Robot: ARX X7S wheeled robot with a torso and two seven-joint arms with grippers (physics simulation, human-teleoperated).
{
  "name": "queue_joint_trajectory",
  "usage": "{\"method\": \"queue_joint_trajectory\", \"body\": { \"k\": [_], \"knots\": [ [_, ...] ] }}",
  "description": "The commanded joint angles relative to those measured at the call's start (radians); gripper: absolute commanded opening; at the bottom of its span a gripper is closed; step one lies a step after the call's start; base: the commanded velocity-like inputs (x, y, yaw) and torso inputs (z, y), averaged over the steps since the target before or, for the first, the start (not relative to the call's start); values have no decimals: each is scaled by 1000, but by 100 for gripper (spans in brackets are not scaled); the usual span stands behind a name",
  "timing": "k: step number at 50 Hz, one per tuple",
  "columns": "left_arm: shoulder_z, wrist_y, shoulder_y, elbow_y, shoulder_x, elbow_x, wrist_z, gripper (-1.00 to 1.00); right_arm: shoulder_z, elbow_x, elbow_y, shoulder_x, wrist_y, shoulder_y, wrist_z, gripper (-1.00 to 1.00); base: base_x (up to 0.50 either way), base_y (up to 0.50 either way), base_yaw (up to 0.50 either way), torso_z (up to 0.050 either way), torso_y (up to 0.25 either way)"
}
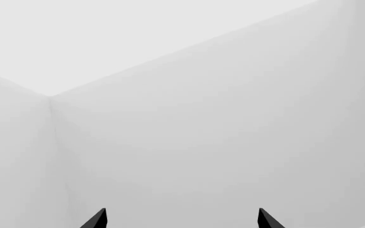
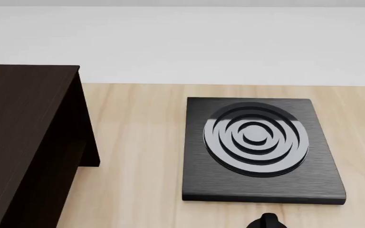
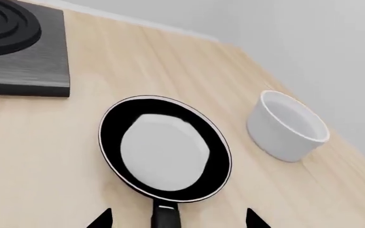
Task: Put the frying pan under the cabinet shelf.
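left gripper (image 1: 181, 219): two fingertips show, matte black, sharply pointed wedges, plain, with no markings, screws or cables in view
right gripper (image 3: 177, 219): two matte black pointed tips of the same wedge shape, plain-surfaced
dark part (image 2: 266, 221): small glossy black rounded piece with a knob-like top at the near edge of the head view; which part of the robot it is cannot be told
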Motion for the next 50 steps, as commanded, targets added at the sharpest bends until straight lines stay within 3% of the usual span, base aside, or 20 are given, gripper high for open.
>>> {"method": "queue_joint_trajectory", "body": {
  "k": [1, 50],
  "knots": [
    [4, 4, 2, -2, 1, -4, -5, 100, -24, -21, 87, -7, -50, 16, -10, 100, 0, 0, 0, 0, 0],
    [34, -45, -41, 13, 15, -32, -29, 100, -94, -51, 401, -21, -182, 99, -53, 100, 0, 0, 0, 0, 0]
  ]
}}
